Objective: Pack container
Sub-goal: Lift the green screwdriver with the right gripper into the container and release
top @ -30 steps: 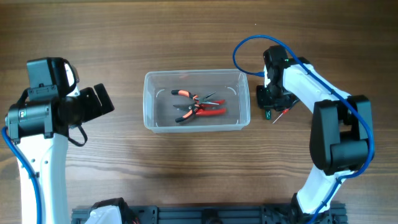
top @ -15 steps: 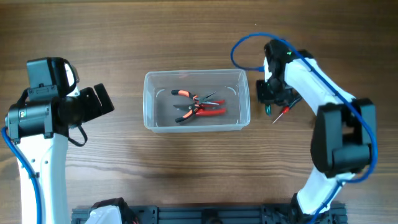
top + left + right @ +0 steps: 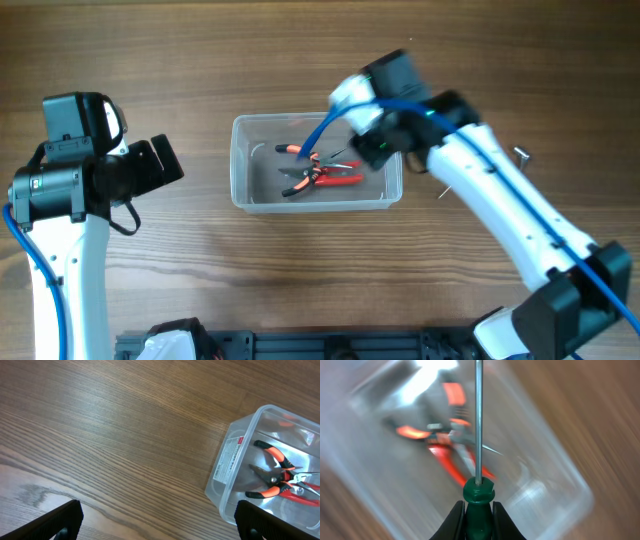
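Overhead, your right gripper [image 3: 479, 517] seems, through the blur, to hang over the right end of the container [image 3: 236, 165], jaws clamped on a screwdriver [image 3: 478, 435]. Two pliers [image 3: 315, 172] lie inside. Your left gripper [image 3: 160, 527] gapes wide, the container ahead-right of it.

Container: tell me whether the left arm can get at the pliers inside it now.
Probably yes. The pliers lie in the open-topped container; bare table separates it from the left gripper, fingers open. The right gripper, holding a screwdriver, hangs over the container's right end and could crowd it.
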`<move>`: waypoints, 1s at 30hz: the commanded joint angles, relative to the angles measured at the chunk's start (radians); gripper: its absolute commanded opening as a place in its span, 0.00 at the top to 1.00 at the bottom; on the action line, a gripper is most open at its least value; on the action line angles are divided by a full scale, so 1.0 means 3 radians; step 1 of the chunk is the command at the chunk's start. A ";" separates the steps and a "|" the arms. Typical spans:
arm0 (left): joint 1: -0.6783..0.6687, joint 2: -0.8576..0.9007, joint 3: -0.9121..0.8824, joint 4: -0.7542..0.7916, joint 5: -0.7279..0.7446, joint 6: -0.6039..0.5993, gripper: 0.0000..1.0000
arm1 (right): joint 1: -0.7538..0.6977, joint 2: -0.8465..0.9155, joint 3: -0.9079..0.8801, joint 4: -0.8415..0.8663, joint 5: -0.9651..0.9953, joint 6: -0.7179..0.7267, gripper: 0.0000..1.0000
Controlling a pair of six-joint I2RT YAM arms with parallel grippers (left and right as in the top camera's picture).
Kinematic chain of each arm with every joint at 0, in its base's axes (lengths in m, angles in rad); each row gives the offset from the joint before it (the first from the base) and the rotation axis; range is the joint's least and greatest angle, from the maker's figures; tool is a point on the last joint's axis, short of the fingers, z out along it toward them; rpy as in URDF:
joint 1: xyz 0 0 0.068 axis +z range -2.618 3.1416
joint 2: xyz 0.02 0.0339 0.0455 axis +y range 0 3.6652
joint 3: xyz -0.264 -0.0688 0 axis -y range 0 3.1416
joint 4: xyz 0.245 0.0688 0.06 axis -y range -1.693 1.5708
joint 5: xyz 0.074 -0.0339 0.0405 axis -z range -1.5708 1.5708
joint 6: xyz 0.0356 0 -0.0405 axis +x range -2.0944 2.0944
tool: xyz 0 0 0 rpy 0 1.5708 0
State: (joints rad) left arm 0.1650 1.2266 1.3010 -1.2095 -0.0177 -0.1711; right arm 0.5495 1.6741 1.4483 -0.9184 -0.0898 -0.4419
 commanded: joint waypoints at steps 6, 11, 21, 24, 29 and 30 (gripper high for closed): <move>0.0018 0.0013 0.0027 -0.0024 0.0005 -0.0056 0.00 | 0.0196 0.0641 0.0009 0.0277 -0.0257 -0.0974 0.96; 0.0018 0.0013 0.0027 -0.0025 0.0005 -0.0056 0.00 | 0.0197 0.0977 0.0009 0.0272 -0.0303 -0.0973 0.93; 0.0018 0.0014 0.0027 -0.0020 0.0004 -0.0056 0.00 | 0.0196 0.1074 0.0022 0.0150 -0.0219 -0.0603 0.53; 0.0018 0.0013 0.0027 -0.0019 0.0004 -0.0056 0.00 | 0.0196 0.0977 0.0066 0.0127 -0.0022 -0.0240 0.49; 0.0018 0.0013 0.0027 -0.0009 0.0004 -0.0056 0.00 | 0.0167 0.0403 0.0245 0.0214 0.0398 0.0543 0.41; 0.0018 0.0013 0.0027 -0.0011 0.0004 -0.0056 0.00 | 0.0144 0.0291 0.0270 0.0239 0.0488 0.0704 0.33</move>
State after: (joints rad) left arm 0.1650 1.2266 1.3010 -1.2160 -0.0177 -0.1711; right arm 0.6094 1.9411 1.4521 -0.8742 -0.0750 -0.4709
